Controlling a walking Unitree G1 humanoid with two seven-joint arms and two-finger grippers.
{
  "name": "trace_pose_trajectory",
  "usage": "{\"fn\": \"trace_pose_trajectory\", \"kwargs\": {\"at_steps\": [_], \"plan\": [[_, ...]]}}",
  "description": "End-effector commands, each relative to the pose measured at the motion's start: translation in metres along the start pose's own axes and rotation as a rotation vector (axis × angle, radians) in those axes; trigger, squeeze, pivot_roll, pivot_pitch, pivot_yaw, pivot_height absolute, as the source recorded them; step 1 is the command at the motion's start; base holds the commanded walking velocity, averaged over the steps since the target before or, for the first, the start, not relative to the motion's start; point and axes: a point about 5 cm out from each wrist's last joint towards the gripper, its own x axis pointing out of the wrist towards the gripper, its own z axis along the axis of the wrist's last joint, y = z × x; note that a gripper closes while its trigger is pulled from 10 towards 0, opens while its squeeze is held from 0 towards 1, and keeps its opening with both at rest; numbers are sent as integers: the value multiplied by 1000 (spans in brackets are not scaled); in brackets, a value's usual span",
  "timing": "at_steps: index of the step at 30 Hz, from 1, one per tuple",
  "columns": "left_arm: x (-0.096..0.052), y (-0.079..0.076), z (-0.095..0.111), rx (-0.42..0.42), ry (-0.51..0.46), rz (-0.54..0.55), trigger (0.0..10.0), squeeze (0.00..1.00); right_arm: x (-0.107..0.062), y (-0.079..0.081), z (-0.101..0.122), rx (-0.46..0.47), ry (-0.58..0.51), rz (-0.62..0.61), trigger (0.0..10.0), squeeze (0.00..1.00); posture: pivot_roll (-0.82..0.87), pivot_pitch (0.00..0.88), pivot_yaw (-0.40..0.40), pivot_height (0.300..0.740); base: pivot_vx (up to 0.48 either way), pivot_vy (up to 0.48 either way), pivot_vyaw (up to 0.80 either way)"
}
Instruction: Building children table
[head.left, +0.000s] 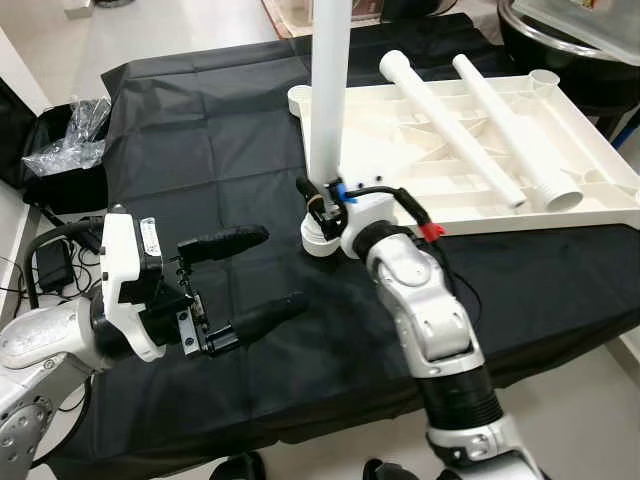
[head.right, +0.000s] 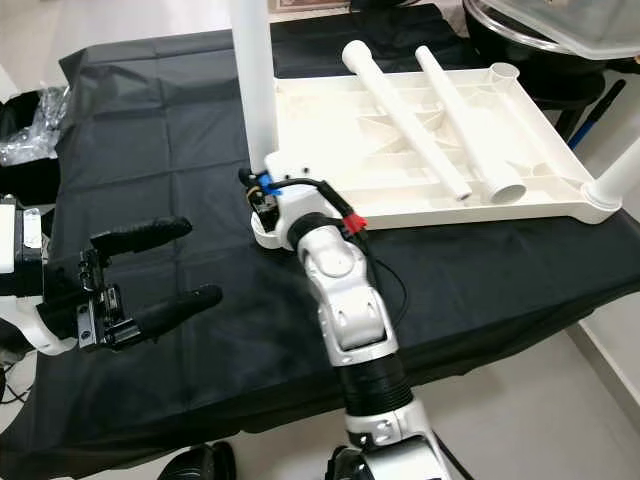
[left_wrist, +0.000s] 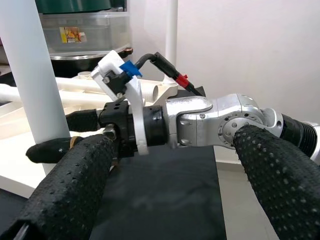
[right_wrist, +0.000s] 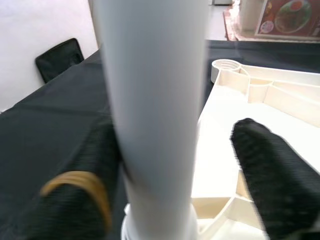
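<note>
The left gripper (head.left: 247, 274) hovers wide open and empty. Beyond it, the right gripper (head.left: 318, 207) brackets the upright leg (head.left: 329, 90), fingers apart – axis vertical, seated in the upturned tabletop (head.left: 400, 150)'s near corner. Two spare legs (head.left: 450, 125) lie farther off.

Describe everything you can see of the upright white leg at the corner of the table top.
The upright white leg is a smooth, round tube that looks like plastic. It stands vertically in the near-left corner socket of the upside-down white table top, with its upper end running out of frame. The right gripper brackets its lower part, one black finger on each side with a gap visible, so a firm grip cannot be confirmed. Two more loose legs lie flat on the table top.
</note>
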Motion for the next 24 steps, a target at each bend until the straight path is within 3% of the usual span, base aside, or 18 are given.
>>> {"fn": "trace_pose_trajectory", "kwargs": {"at_steps": [1,4,9,13,14,17,18,24], "plan": [[1,-2,-2,-4,5,-7,10000,0,-1,-13,4,32,1,29,10000,1000,-3,223,2,740,0,0,0],[0,-1,-2,-3,8,-4,10000,0,1,-22,9,88,-3,106,10000,1000,-4,228,0,740,0,0,0],[-1,-2,-2,-6,10,-4,10000,0,3,-23,16,128,-20,279,10000,1000,3,237,5,740,0,0,0],[-3,-1,-1,-2,19,1,10000,0,10,-30,13,161,19,398,10000,1000,7,246,-2,740,0,0,0],[-3,-1,-1,-2,20,3,10000,0,11,-31,13,161,22,415,10000,667,7,246,-2,740,0,0,0],[-4,-3,0,-5,23,3,10000,0,11,-24,17,167,31,576,10000,667,15,250,-6,740,0,0,0],[-5,-3,0,-5,26,7,10000,0,14,-24,21,144,24,617,10000,0,25,253,-12,740,0,0,0],[-11,-2,1,3,47,28,10000,0,30,-34,33,102,18,632,10000,0,39,257,-25,740,0,0,0]]}}
